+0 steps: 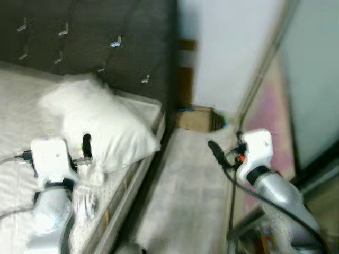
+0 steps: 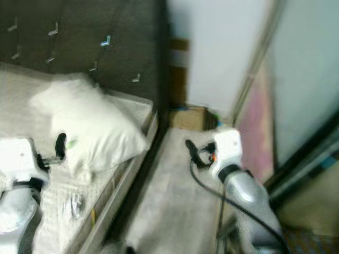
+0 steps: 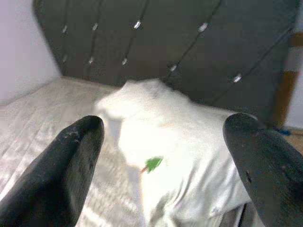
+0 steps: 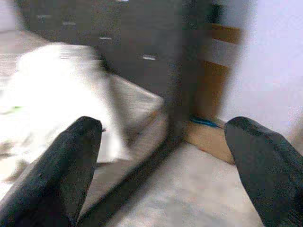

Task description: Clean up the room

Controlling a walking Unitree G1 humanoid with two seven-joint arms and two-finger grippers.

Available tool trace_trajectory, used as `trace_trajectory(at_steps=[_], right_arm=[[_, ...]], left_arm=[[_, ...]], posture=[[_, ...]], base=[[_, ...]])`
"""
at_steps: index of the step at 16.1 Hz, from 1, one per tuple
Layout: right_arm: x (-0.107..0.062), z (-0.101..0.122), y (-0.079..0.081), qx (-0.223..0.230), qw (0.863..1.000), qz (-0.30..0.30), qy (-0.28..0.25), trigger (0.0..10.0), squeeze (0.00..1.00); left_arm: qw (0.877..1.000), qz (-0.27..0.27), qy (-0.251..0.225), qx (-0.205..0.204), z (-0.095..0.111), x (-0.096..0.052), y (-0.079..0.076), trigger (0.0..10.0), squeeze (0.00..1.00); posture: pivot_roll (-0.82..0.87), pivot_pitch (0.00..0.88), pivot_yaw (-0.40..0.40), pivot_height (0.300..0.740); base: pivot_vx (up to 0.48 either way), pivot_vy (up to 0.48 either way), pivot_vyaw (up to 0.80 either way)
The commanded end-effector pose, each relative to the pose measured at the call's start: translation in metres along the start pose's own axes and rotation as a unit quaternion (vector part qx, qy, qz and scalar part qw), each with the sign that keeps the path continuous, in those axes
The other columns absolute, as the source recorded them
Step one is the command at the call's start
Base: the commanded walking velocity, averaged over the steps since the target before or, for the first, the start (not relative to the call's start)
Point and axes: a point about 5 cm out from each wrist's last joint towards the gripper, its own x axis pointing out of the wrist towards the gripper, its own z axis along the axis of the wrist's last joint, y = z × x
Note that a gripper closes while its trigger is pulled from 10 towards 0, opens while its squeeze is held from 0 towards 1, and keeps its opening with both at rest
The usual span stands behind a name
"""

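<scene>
Left gripper (image 3: 161, 156), its two black fingers spread wide and holding nothing, hovers high over the bed (image 1: 16, 121) with the white pillow (image 1: 100, 124) straight ahead at about 12 o'clock, just beyond the fingertips. That pillow lies near the mattress corner under the tufted headboard (image 1: 90, 37), its long axis running from 10 to 4 o'clock. Right gripper (image 4: 161, 161), equally wide and empty, hangs over the floor strip (image 1: 185, 180) beside the bed, so the left arm is judged the nearer one.
</scene>
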Motion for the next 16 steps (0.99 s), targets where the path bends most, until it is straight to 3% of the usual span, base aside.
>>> trace_trajectory(at_steps=[1,7,16], right_arm=[[-0.0038,0.0011,-0.0043,0.000,1.000,-0.002,-0.001,10.0,0.00],[-0.0009,0.0070,-0.0072,-0.016,1.000,0.001,-0.016,10.0,0.00],[0.0057,0.0077,-0.0078,-0.016,1.000,-0.004,-0.022,10.0,0.00]], left_arm=[[1.000,-0.013,-0.008,-0.007,0.0040,-0.0009,-0.0028,10.0,0.00],[0.999,-0.020,-0.026,-0.023,0.0091,-0.0033,-0.0064,10.0,0.00],[0.999,0.002,-0.042,-0.005,0.0091,0.0002,-0.0002,10.0,0.00]], posture=[[0.02,0.000,-0.027,0.740],[0.02,0.000,-0.024,0.740],[0.02,0.000,-0.028,0.740]], base=[[0.000,0.000,0.80],[0.000,0.000,0.79],[0.000,0.000,0.78]])
